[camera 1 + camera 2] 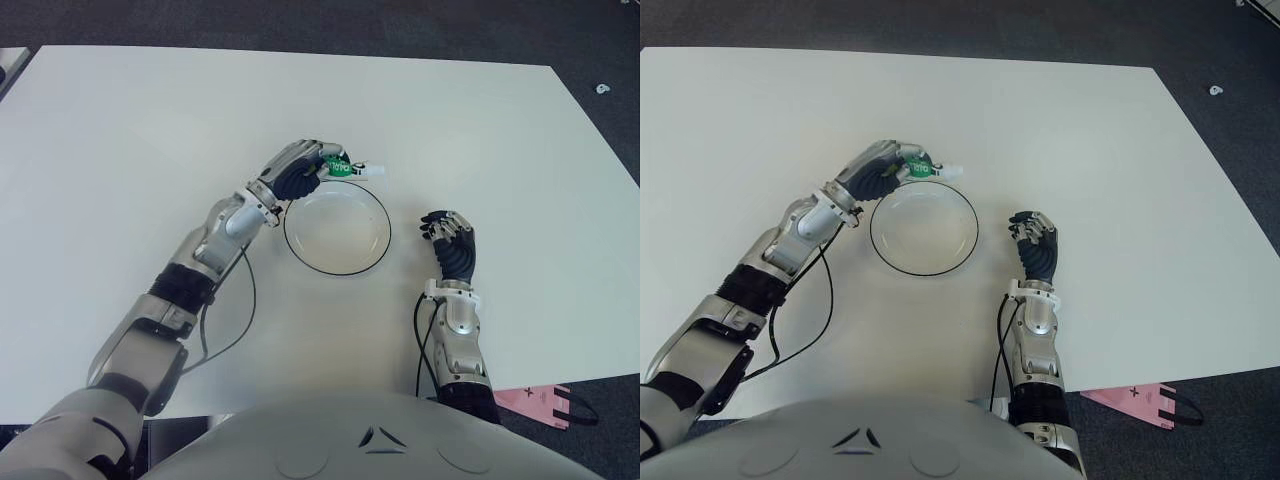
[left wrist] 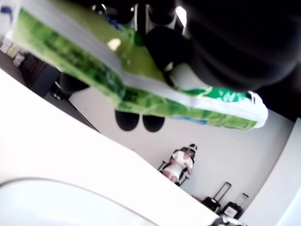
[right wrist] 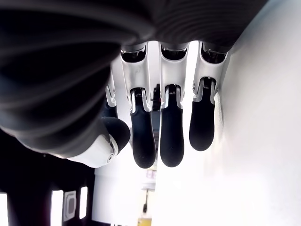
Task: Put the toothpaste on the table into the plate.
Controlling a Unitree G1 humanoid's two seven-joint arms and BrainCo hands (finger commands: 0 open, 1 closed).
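The right hand (image 3: 155, 127) fills the view from close by; its dark fingers (image 3: 171, 141) hang loosely side by side, holding nothing; the thumb (image 3: 101, 141) sits apart from them; the white table (image 3: 249, 155) lies alongside the fingertips.

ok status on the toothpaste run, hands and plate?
Left hand shut on toothpaste, at the plate's far rim. Right hand open, idle right of plate. Toothpaste not yet in plate. Nothing in the way.
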